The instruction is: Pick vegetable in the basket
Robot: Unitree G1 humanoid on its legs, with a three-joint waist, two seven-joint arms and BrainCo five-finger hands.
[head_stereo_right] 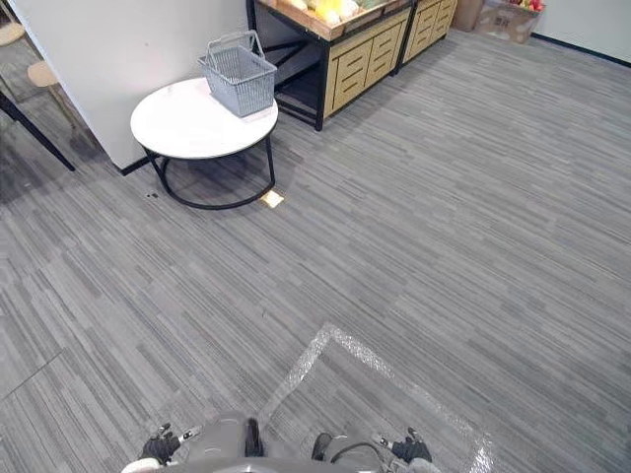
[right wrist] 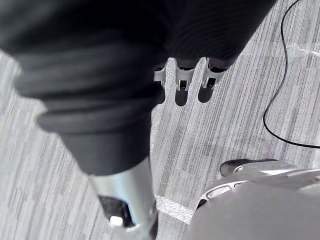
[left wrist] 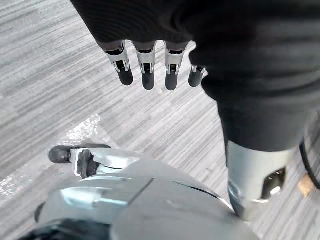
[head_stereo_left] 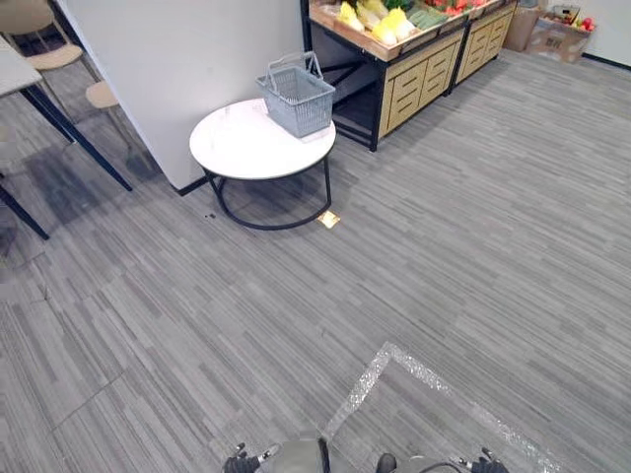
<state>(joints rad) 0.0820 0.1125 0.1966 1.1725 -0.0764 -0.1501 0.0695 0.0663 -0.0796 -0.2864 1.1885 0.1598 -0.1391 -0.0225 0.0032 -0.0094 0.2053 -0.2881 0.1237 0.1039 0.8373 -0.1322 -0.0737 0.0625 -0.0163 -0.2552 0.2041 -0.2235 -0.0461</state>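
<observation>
A grey basket (head_stereo_left: 296, 99) with its handles raised stands at the far edge of a round white table (head_stereo_left: 237, 150) across the room. It looks empty from here. Behind it, yellow and green vegetables (head_stereo_left: 386, 22) lie on a wooden stand (head_stereo_left: 414, 74). My left hand (left wrist: 146, 70) hangs low at my side over the floor, fingers straight and holding nothing. My right hand (right wrist: 182, 82) hangs the same way on the other side, fingers relaxed and empty. Both hands are far from the basket and the vegetables.
A white wall (head_stereo_left: 187, 59) stands behind the table. Dark table legs and stools (head_stereo_left: 54, 59) are at the far left. A cardboard box (head_stereo_left: 557, 34) sits at the far right. Silver tape (head_stereo_left: 394, 360) marks the grey floor close in front of me.
</observation>
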